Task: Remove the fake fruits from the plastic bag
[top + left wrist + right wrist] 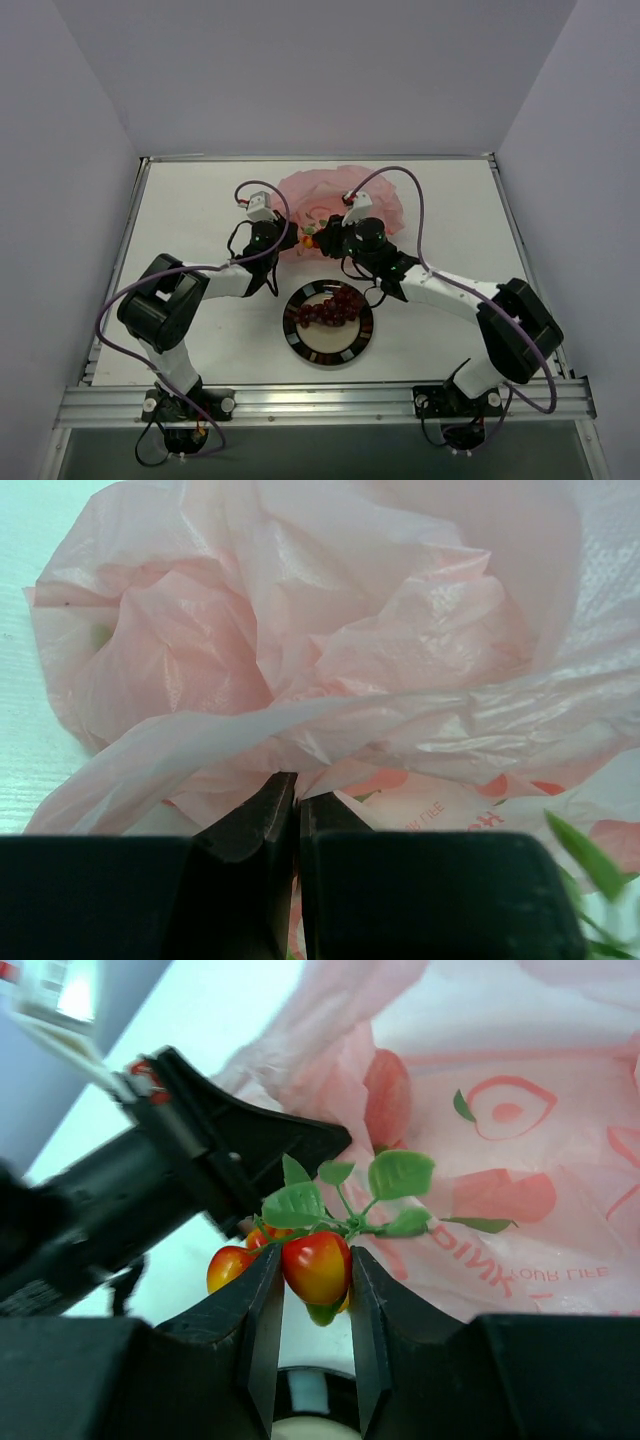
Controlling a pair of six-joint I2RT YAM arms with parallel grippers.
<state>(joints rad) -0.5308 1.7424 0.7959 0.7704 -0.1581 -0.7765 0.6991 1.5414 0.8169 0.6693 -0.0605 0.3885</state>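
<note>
The crinkly pink plastic bag (335,205) lies at the back middle of the table; it fills the left wrist view (330,650) and shows in the right wrist view (500,1180). My left gripper (283,240) is shut on a fold of the bag's edge (298,785). My right gripper (320,238) is shut on a small red-orange fruit cluster with green leaves (318,1265), held just outside the bag's mouth, close to the left gripper. A dark red-purple grape bunch (333,308) lies on the round dark-rimmed plate (300,348).
The plate sits near the front middle, between the two arms. The left arm's black body (150,1200) is right beside the right gripper's fingers. White walls enclose the table on three sides.
</note>
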